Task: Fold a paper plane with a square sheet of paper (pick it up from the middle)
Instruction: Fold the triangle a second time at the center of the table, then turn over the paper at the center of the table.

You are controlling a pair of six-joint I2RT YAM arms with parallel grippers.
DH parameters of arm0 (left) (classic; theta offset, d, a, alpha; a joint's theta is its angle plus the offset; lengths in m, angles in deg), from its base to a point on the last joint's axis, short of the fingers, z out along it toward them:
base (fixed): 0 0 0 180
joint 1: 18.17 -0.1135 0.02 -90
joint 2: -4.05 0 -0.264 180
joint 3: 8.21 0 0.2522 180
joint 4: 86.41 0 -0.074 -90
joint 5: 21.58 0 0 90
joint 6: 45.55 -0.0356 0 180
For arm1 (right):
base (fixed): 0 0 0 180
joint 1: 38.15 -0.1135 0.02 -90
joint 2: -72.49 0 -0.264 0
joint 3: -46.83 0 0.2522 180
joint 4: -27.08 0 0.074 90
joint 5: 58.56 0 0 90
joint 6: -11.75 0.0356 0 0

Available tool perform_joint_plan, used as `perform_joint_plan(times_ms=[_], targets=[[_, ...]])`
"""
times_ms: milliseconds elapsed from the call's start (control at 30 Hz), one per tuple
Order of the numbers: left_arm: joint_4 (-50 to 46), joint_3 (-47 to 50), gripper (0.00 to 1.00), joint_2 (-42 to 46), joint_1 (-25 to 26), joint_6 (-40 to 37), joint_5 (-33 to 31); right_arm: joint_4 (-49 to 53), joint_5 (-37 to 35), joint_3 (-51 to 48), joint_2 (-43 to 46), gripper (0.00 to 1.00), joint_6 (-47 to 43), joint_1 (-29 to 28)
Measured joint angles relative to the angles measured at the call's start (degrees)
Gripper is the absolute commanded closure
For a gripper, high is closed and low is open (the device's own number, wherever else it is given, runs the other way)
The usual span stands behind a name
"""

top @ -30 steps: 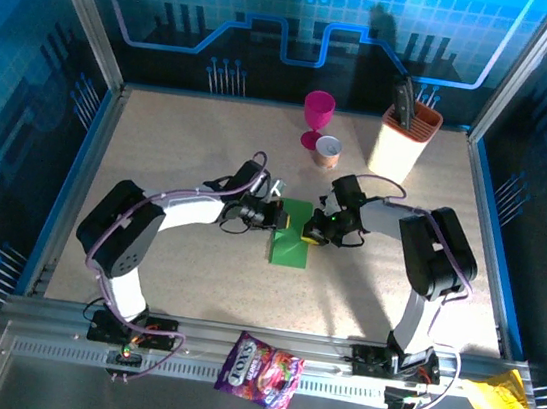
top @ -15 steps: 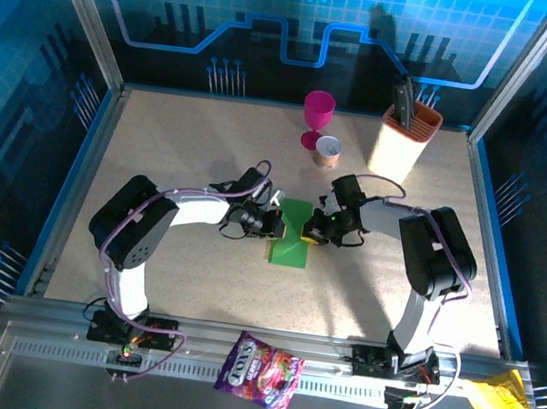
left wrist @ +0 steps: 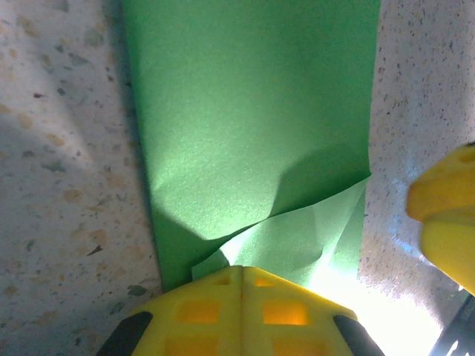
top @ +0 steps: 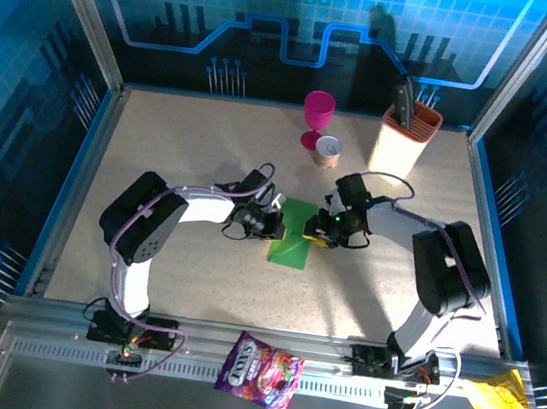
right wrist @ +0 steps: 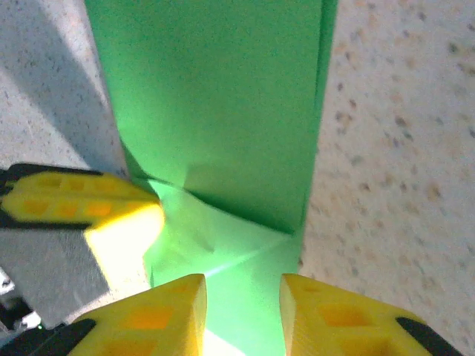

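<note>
The square sheet of paper (top: 291,237) lies on the table, bright green and folded into a narrow strip with a slanted flap at its lower end (left wrist: 297,237). My left gripper (top: 273,223) meets that end from the left, its yellow fingers shut together (left wrist: 240,271) with the tips on the flap's edge; no paper shows between them. From the right, my right gripper (top: 318,233) stands open (right wrist: 243,293), its two fingers straddling the creased flap (right wrist: 223,245) just above it. The paper plane's dart shape is not to be seen.
A pink goblet (top: 317,114), a small copper cup (top: 328,151) and a beige knife block (top: 404,136) stand at the back. A purple snack bag (top: 260,371) and crumpled yellow paper (top: 500,401) lie on the near rail. Blue walls ring the table.
My right gripper's jaws have parted from shut and let go of the paper's flap. The right arm's elbow has swung a little to the right. The left gripper stays shut in place.
</note>
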Motion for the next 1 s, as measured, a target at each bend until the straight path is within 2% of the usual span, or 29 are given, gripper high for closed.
perform_joint_plan(times_ms=[167, 400, 567, 1000], targets=[[2.3, 1.6, 1.0, 0.5, 0.0, 0.4, 0.0, 0.9, -1.2, -4.2, 3.1, 0.66, 1.5, -1.1], [3.7, 2.7, 1.0, 1.0, 0.0, 0.5, 0.0, 1.0, -2.3, -5.2, 1.9, 0.65, 3.8, -5.7], [4.3, 3.0, 1.0, 1.0, 0.0, 0.5, 0.0, 3.5, -3.2, -1.7, -0.9, 0.61, 5.3, -7.2], [4.7, 3.3, 1.0, 1.1, 0.0, 0.5, 0.0, 5.5, -3.7, 2.5, -3.5, 0.61, 6.8, -8.2]])
